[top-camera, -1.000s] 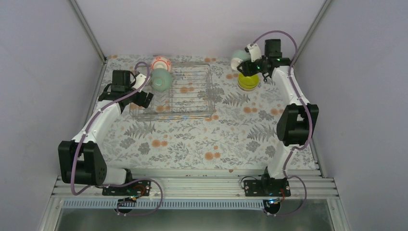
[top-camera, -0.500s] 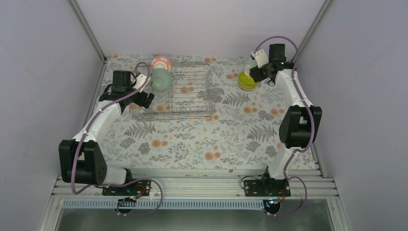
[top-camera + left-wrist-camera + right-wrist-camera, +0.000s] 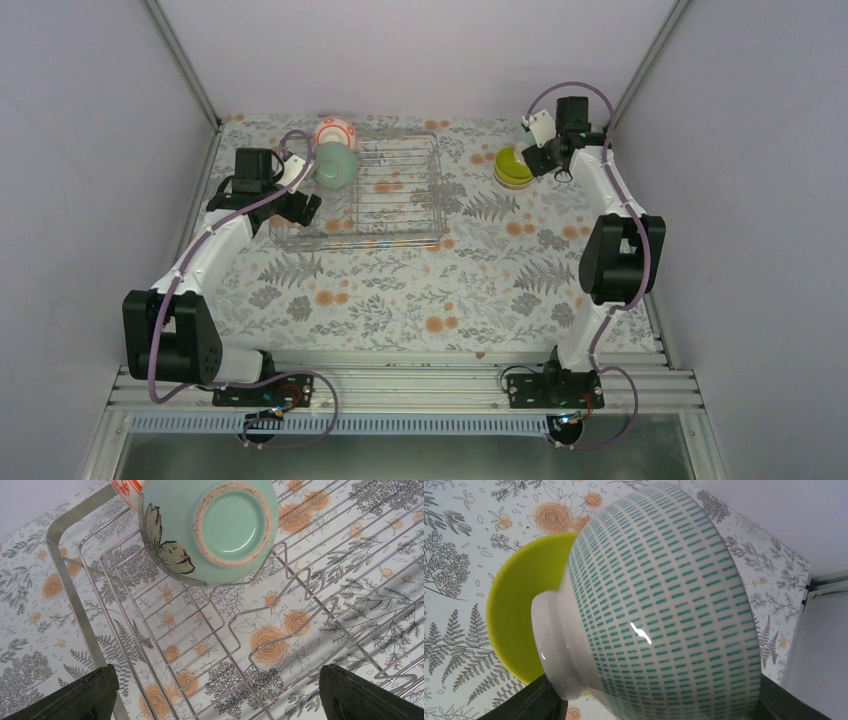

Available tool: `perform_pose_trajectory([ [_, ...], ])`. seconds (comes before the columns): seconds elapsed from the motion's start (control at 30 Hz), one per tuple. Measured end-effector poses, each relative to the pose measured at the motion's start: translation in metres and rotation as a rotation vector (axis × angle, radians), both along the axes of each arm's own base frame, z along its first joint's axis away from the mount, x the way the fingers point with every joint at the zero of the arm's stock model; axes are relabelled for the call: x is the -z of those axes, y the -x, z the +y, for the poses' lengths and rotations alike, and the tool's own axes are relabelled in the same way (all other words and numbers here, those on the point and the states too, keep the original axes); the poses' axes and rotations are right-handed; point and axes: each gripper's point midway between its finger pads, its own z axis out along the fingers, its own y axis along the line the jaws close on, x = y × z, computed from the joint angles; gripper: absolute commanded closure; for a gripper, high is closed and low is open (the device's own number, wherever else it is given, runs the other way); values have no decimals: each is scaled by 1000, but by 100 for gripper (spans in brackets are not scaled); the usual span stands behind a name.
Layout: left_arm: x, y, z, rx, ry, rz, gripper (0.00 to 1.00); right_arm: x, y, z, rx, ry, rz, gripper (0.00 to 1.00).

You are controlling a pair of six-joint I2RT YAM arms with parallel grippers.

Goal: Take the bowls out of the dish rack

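Dish rack (image 3: 400,200) with mint bowl (image 3: 220,525), orange-patterned bowl (image 3: 334,130) at far-left corner. Left end effector (image 3: 220,692) spread. Right end effector (image 3: 659,700) pinching teal-dashed bowl (image 3: 664,605) beside yellow-green bowl (image 3: 519,610).

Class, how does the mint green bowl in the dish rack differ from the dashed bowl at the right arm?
The mint bowl is green with a dark leaf sketch; the dashed bowl is white with teal dashes. The mint bowl stands on edge in the dish rack; the dashed bowl is held between the right fingers, next to the yellow-green bowl. Both are round, footed, tipped sideways.
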Motion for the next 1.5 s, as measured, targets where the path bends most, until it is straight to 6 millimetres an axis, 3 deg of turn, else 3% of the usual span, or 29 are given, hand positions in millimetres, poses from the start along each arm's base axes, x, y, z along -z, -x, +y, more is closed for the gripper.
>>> perform_pose_trajectory([
  [0.33,1,1,0,1,-1,3,0,20,-6,11,-21,0,26,63],
  [0.7,4,2,0,2,-3,8,0,26,-5,27,-42,36,38,32],
  [0.97,9,5,0,2,-3,19,0,30,-1,27,-51,61,56,22],
  [1.17,8,5,0,4,-2,19,0,39,14,28,-58,65,95,15],
  [1.5,8,5,-1,9,4,19,0,5,22,30,-64,55,34,10],
])
